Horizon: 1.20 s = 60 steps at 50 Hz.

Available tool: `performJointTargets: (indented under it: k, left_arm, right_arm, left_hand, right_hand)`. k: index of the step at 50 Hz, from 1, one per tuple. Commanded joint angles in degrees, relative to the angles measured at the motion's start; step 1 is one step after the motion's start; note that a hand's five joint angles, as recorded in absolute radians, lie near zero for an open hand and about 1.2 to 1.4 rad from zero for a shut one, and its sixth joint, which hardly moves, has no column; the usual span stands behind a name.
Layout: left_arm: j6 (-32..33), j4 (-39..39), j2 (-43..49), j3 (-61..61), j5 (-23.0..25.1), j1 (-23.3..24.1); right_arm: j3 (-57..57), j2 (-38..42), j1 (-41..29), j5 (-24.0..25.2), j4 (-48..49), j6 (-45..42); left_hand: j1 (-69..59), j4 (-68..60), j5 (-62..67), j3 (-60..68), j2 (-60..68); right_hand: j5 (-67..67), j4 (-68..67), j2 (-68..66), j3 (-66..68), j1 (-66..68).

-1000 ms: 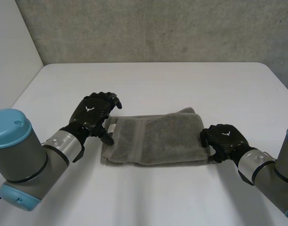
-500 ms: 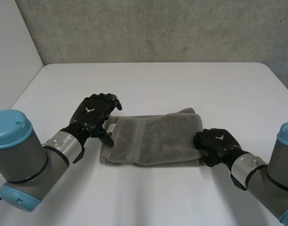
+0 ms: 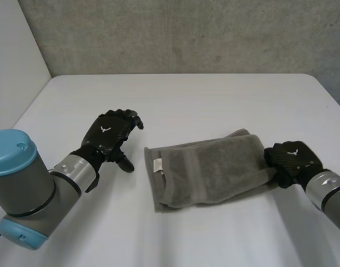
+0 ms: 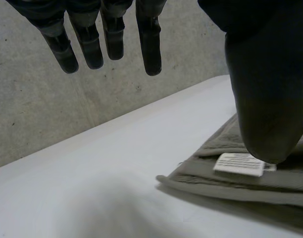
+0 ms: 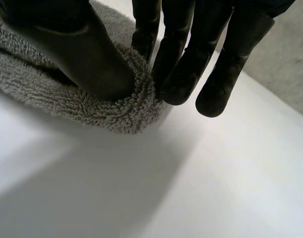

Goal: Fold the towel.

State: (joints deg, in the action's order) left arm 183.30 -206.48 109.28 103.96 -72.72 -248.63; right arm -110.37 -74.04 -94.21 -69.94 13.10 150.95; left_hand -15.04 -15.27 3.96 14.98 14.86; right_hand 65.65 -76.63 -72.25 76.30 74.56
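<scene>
A grey towel (image 3: pixel 209 168), folded into a long strip, lies slanted on the white table (image 3: pixel 186 100), with a white label (image 3: pixel 157 164) at its left end. My right hand (image 3: pixel 289 158) is at the towel's right end, shut on that end: the right wrist view has the thumb (image 5: pixel 87 54) and fingers (image 5: pixel 186 64) pinching the fluffy edge of the towel (image 5: pixel 107 104). My left hand (image 3: pixel 111 133) hovers open to the left of the towel, apart from it. In the left wrist view its fingers (image 4: pixel 107 39) are straight and its thumb (image 4: pixel 265 94) hangs over the label (image 4: pixel 239 164).
A grey concrete wall (image 3: pixel 186 33) stands behind the table's far edge. A pale wall (image 3: pixel 14 61) runs along the left side. Bare table lies in front of the towel and beyond it.
My right hand closed on the towel's right end and drew it to the right; the towel slid away from my left hand and now lies slanted. The left hand stayed put.
</scene>
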Motion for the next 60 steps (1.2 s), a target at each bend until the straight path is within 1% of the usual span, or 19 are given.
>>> performJointTargets:
  k: [1,3,4,6,9,11,12,14,18,19,20,21,22,25,31,37,43,49,60]
  left_arm:
    - [-0.1,-0.3,-0.4,-0.2,-0.6,0.0]
    - [-0.1,-0.5,-0.4,-0.1,-0.8,0.0]
    - [-0.1,-0.5,-0.4,-0.1,-0.8,0.0]
    - [-0.2,-0.9,-0.5,0.2,-1.8,0.1]
    - [-0.3,-2.0,-0.7,0.4,-3.3,0.2]
    - [-0.6,-2.4,-0.7,0.5,-4.0,0.1]
    - [-0.6,-2.4,-0.7,0.5,-4.0,0.1]
    - [-1.9,-3.0,-0.9,0.8,-5.4,-0.2]
    - [-3.7,-3.2,-1.2,0.9,-5.9,-0.3]
    - [-4.1,-3.2,-1.2,0.9,-5.8,-0.3]
    - [-4.3,-3.2,-1.2,0.9,-5.8,-0.3]
    - [-4.3,-3.2,-1.2,0.9,-5.8,-0.3]
    - [-4.4,-3.2,-1.1,0.9,-5.8,-0.3]
    - [-4.4,-3.2,-1.1,0.9,-5.8,-0.3]
    - [-4.4,-3.3,-1.1,0.5,-5.9,-0.3]
    - [-4.6,-3.3,-0.7,-0.7,-5.9,1.1]
    - [-7.2,-3.2,-0.3,-1.4,-5.9,6.0]
    - [-9.4,-3.0,1.4,-1.0,-5.9,9.0]
    - [-8.7,-3.1,9.7,-1.9,-5.8,9.4]
  right_arm:
    - [5.8,-2.9,-8.6,-0.4,-4.0,2.2]
    - [9.8,-2.5,-16.2,-1.4,-4.3,4.6]
    - [9.8,-2.5,-16.3,-1.4,-4.3,4.6]
    - [13.6,-1.1,-23.8,-3.8,-4.3,5.4]
    - [15.6,1.0,-28.5,-5.6,-4.3,5.4]
    - [19.8,6.2,-37.7,-8.7,-4.5,5.4]
    - [19.8,6.2,-37.7,-8.7,-4.5,5.4]
    - [22.5,10.5,-43.7,-10.7,-4.6,5.7]
    - [23.9,14.4,-46.5,-11.6,-4.6,5.5]
    - [24.3,15.8,-47.3,-12.1,-4.6,5.5]
    - [24.3,15.8,-47.3,-12.1,-4.6,5.5]
    - [24.6,16.2,-47.4,-12.6,-4.7,5.5]
    - [24.6,16.3,-47.4,-13.1,-5.1,5.8]
    - [24.1,15.3,-46.8,-14.3,-5.7,6.1]
    - [22.1,10.9,-45.4,-14.8,-5.9,8.8]
    - [18.3,5.6,-38.4,-13.4,-5.9,12.1]
    - [16.2,2.1,-30.7,-10.0,-5.2,13.9]
    - [17.0,4.5,-26.6,-6.9,-4.8,18.7]
    - [19.9,14.8,-25.1,-5.8,-3.8,20.3]
  left_hand:
    - [3.1,3.4,-2.1,-3.1,-3.0]
    - [3.1,3.4,-2.1,-3.1,-3.0]
    - [3.1,3.4,-2.1,-3.1,-3.0]
    - [3.1,3.4,-2.1,-3.1,-3.0]
    - [3.1,3.4,-2.1,-3.1,-3.0]
    - [3.1,3.4,-2.1,-3.1,-3.0]
    - [3.1,3.4,-2.1,-3.1,-3.0]
    - [3.3,3.5,-2.2,-3.3,-3.1]
    - [3.3,3.5,-2.2,-3.3,-3.1]
    - [3.3,3.5,-2.2,-3.3,-3.1]
    - [3.3,3.5,-2.2,-3.3,-3.1]
    - [3.3,3.5,-2.2,-3.3,-3.1]
    - [3.3,3.5,-2.2,-3.3,-3.1]
    - [3.3,3.5,-2.2,-3.3,-3.1]
    - [3.3,3.5,-2.2,-3.3,-3.1]
    - [3.1,3.4,-2.1,-3.1,-3.0]
    - [3.0,3.2,-1.9,-2.9,-2.8]
    - [2.8,3.0,-1.7,-2.7,-2.6]
    - [2.3,2.5,-1.2,-2.2,-2.1]
  right_hand:
    - [4.4,-3.4,-7.7,3.7,5.4]
    - [4.4,-3.4,-7.7,3.7,5.4]
    - [4.4,-3.4,-7.7,3.7,5.4]
    - [4.4,-3.4,-7.7,3.7,5.4]
    - [4.4,-3.4,-7.7,3.7,5.4]
    - [4.4,-3.4,-7.7,3.7,5.4]
    - [4.4,-3.4,-7.7,3.7,5.4]
    - [4.4,-3.4,-7.7,3.7,5.4]
    - [3.2,-2.3,-6.6,2.6,4.3]
    - [-16.3,17.2,12.9,-16.9,-15.2]
    - [-16.4,17.4,13.0,-17.1,-15.4]
    - [-41.1,42.1,37.7,-41.7,-40.0]
    - [-57.8,58.8,54.4,-58.5,-56.7]
    - [-65.6,66.6,62.3,-66.3,-64.6]
    - [-65.6,66.6,62.3,-66.3,-64.6]
    - [-65.6,66.6,62.3,-66.3,-64.6]
    - [-65.6,66.6,62.3,-66.3,-64.6]
    - [-65.6,66.6,62.3,-66.3,-64.6]
    - [-65.6,66.6,62.3,-66.3,-64.6]
